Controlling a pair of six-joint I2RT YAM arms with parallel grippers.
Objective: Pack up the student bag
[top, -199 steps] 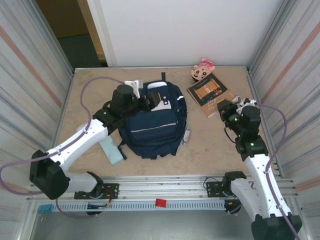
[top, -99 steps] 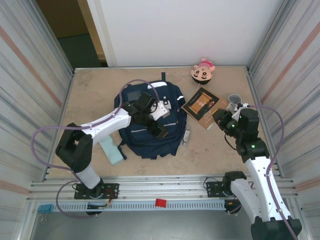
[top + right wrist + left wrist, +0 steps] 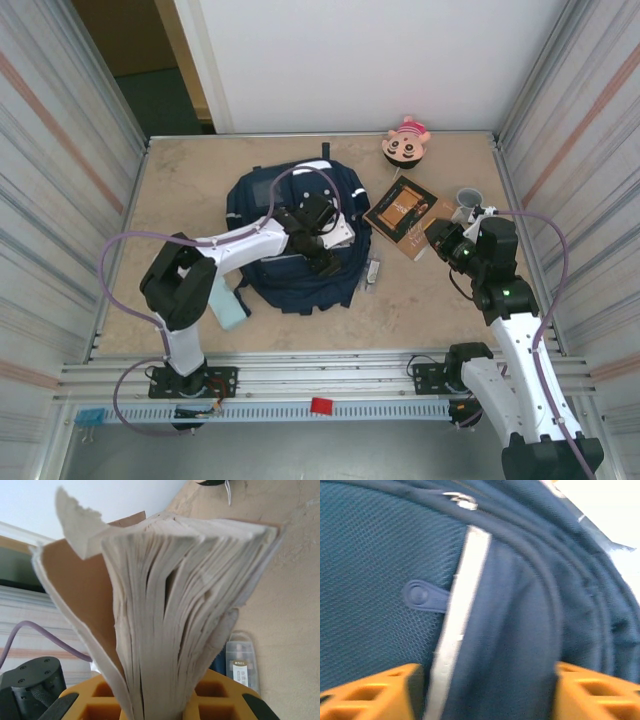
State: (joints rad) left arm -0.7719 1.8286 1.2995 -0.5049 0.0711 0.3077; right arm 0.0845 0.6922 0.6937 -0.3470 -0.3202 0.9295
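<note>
Straddling student bag (image 3: 370,580) fold, left gripper (image 3: 485,695), possibly gripping

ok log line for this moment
left gripper astride navy backpack front, grip unclear | right gripper shut on book edge | book not yet packed

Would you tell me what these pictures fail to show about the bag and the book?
- Left wrist: whether the left gripper pinches the student bag; blurred, fingertips cut off below.
- Top external: the bag's zips; the left arm lies across it.
- Right wrist: the book, its title hidden by fanned pages.
</note>
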